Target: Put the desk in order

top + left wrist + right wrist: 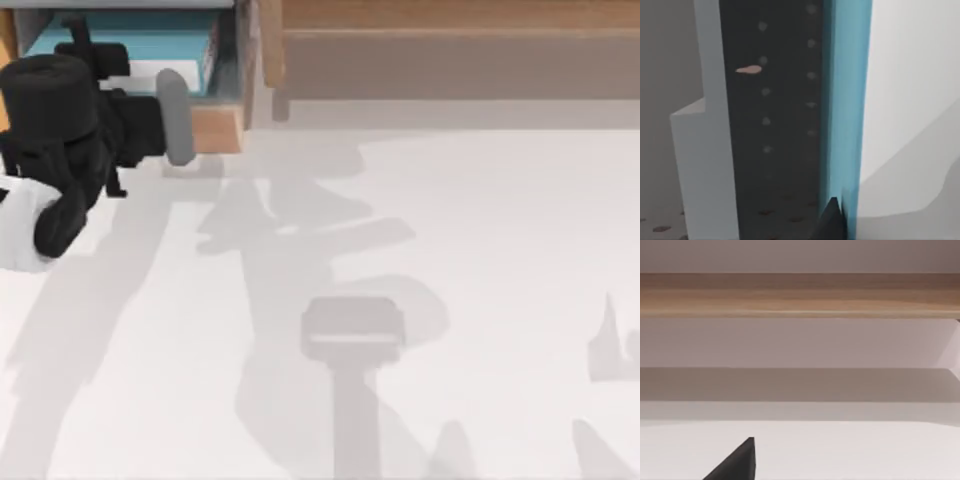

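Though its fingers cannot be told, left arm (70, 140) at drawer box (215, 125).

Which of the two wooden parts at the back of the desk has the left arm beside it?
The drawer box at the back left; the left arm's gripper reaches its wood front. The shelf rail stands apart, farther right.

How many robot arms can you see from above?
1. The left arm is at the table's back left corner, its claw end by the open drawer, where a blue thing lies. The right arm may be out of the picture.
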`<state>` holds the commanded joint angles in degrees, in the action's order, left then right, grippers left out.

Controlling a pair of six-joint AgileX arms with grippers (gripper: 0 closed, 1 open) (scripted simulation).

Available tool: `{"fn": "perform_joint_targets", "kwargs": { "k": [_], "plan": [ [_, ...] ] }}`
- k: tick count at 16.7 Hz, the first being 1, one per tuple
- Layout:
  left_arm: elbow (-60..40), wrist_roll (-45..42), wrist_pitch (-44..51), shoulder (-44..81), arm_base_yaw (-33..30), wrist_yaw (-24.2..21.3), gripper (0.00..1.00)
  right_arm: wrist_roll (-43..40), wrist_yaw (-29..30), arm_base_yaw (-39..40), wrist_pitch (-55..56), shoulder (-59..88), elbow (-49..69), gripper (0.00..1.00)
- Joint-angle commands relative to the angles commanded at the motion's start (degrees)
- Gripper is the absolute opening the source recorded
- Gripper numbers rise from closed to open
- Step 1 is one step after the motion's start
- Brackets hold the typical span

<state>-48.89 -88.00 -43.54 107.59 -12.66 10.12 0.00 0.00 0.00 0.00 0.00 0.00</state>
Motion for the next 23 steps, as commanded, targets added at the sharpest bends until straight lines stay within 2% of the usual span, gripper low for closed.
{"fn": "perform_joint_targets", "kwargs": {
  "k": [10, 23],
  "plan": [
    [0.00, 0.00, 0.00, 0.00, 0.00, 0.00, 0.98, 0.00, 0.00, 0.00, 0.00, 0.00, 0.00, 1.00],
    [2.89, 0.00, -0.97, -2.91, -0.14, 0.59, 1.00, 0.00, 0.00, 0.00, 0.00, 0.00, 0.00, 1.00]
  ]
}}
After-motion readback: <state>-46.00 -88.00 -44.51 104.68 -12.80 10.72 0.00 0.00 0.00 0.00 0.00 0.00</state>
